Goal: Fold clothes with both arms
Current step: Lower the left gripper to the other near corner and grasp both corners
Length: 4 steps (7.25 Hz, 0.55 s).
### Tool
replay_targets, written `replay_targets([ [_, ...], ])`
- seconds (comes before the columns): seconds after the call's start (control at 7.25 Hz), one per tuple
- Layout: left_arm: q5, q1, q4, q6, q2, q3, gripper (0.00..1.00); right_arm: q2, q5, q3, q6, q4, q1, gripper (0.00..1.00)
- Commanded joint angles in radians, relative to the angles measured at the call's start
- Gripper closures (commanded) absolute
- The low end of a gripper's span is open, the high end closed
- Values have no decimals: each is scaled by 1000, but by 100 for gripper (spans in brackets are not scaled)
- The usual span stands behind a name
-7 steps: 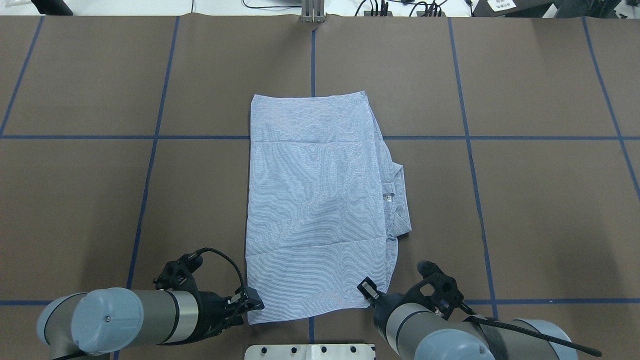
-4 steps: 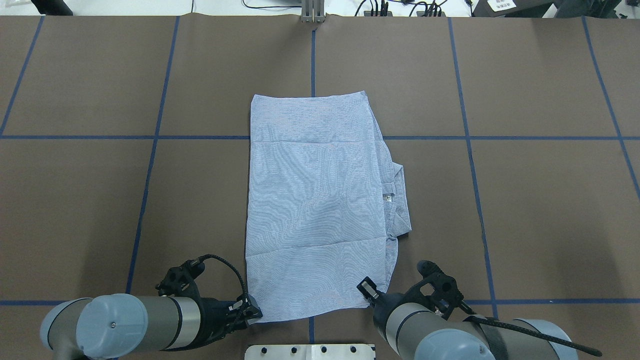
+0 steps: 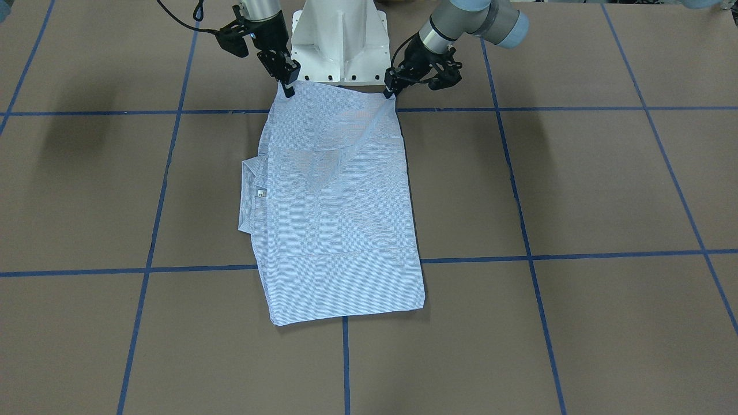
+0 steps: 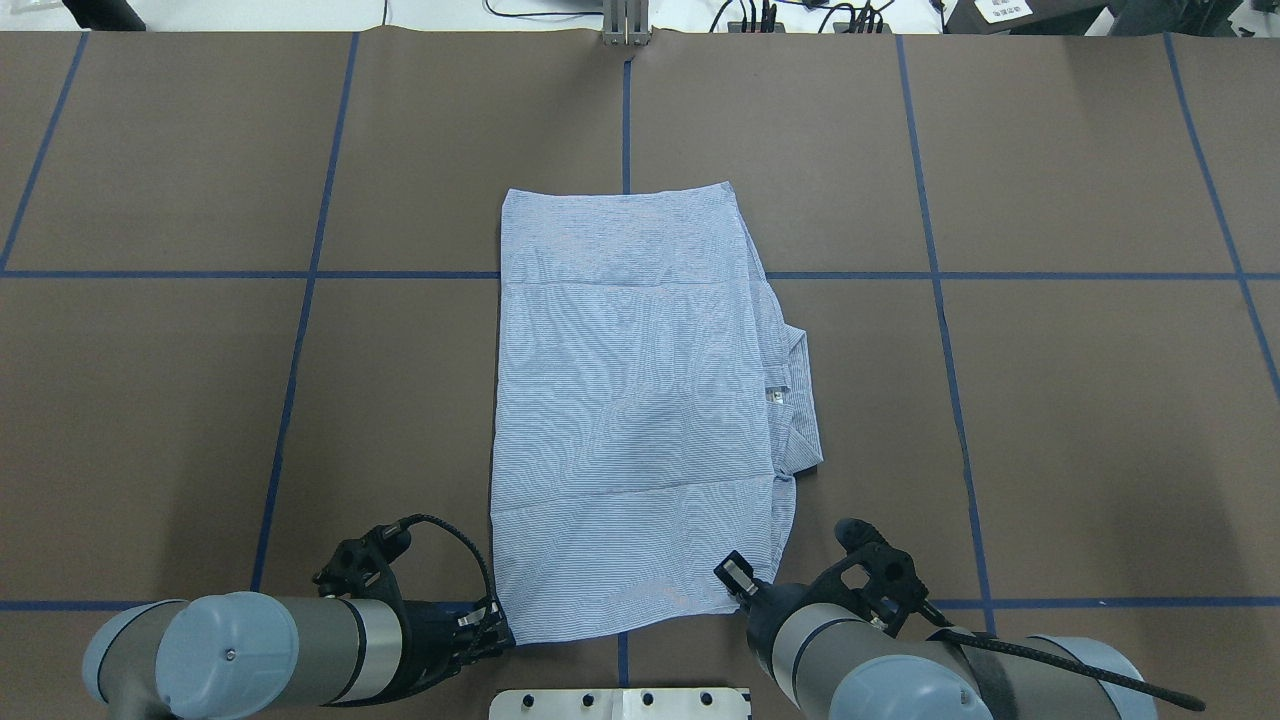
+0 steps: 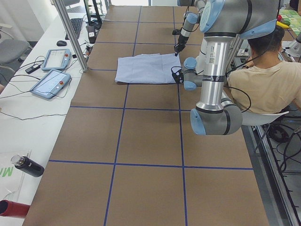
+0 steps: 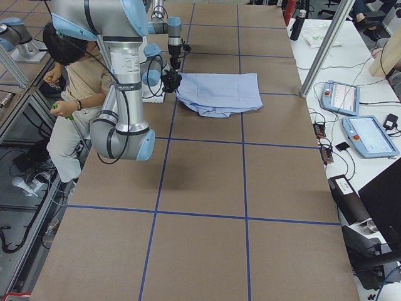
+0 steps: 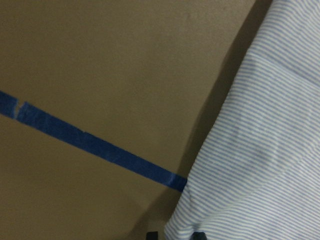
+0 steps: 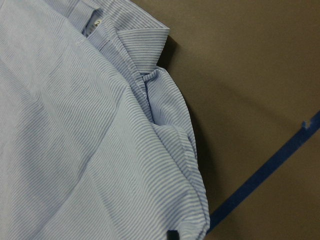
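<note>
The light blue-and-white striped shirt (image 4: pixel 630 400) lies folded into a long rectangle mid-table. Its collar (image 4: pixel 800 390) and white neck label (image 4: pixel 775 396) stick out on the right side. My left gripper (image 4: pixel 500 628) is closing on the shirt's near left corner, low over the table. My right gripper (image 4: pixel 741 587) is shut on the near right corner. In the front-facing view the shirt's (image 3: pixel 334 213) near edge hangs slightly raised between the left gripper (image 3: pixel 391 92) and the right gripper (image 3: pixel 286 89). Both wrist views show striped cloth (image 7: pixel 260 150) (image 8: pixel 75 125) reaching the fingertips at the bottom edge.
The white pedestal base (image 3: pixel 340 40) stands just behind the shirt's near edge. Blue tape lines (image 4: pixel 935 300) cross the brown table. A seated person (image 5: pixel 263 80) is behind the robot. Tablets (image 5: pixel 51 82) and a bottle (image 5: pixel 28 165) lie on the far white bench.
My left gripper has moved back and down onto the shirt's near left corner, and that corner has drawn in slightly. The right arm has not moved.
</note>
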Motion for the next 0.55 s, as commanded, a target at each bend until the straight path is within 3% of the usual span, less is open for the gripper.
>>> replay_targets([
  [0.0,-3,-1,-7,10,15,-8,100,-1,0,0,0,0,2,100],
  [0.41,-21,-2,-7,16,77,-110,100,-7,0,11,0,0,3,100],
])
